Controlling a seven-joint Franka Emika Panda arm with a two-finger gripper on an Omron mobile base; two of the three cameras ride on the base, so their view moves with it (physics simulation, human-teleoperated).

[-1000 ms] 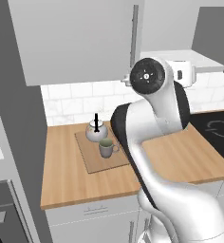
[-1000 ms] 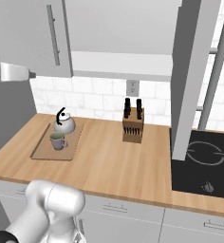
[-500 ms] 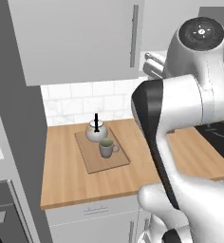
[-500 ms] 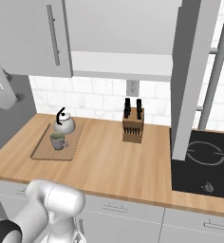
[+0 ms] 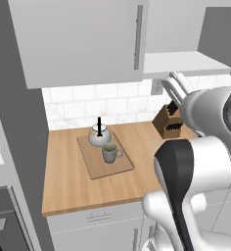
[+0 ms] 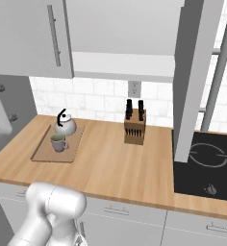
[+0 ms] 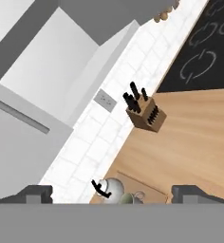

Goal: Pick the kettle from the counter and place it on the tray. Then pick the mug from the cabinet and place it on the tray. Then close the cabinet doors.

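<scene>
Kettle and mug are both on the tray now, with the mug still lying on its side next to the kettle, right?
Not quite. The mug stands upright on the tray, its open top facing up, just in front of the kettle. The left base view shows it. Both are on the tray, as you said.

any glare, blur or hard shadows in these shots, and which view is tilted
Left base view: flat even light, no glare, kettle and mug sharp on the tray, the arm's near body looming large. Right base view: equally soft, only faint shadow under the knife block. Hand view: rolled hard, so the counter runs diagonally; edges slightly soft.
</scene>
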